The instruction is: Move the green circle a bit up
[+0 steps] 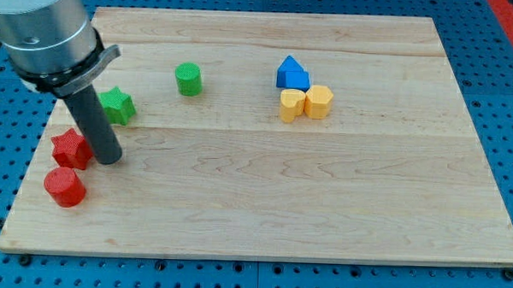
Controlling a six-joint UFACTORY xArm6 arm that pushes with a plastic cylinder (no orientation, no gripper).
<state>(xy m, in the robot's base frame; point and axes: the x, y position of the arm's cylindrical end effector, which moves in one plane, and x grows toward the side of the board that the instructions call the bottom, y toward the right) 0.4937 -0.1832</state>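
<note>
Green star (pixel 117 105), red star (pixel 70 147), red circle (pixel 64 187), blue block (pixel 292 73), two touching yellow blocks (pixel 307 103)

circle (pixel 189 79) green | star (pixel 117 106) green | star (pixel 71 148) red | cylinder (pixel 64 187) red | blocks (pixel 292 74) blue | blocks (pixel 307 103) yellow | board (pixel 323 198) pale wood | rod (pixel 95 125) dark

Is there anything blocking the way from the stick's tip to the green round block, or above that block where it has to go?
Partly. My tip sits beside the red star, and the green star lies near the line to the green circle, so I would go around it. Above the green circle only bare board shows.
</note>
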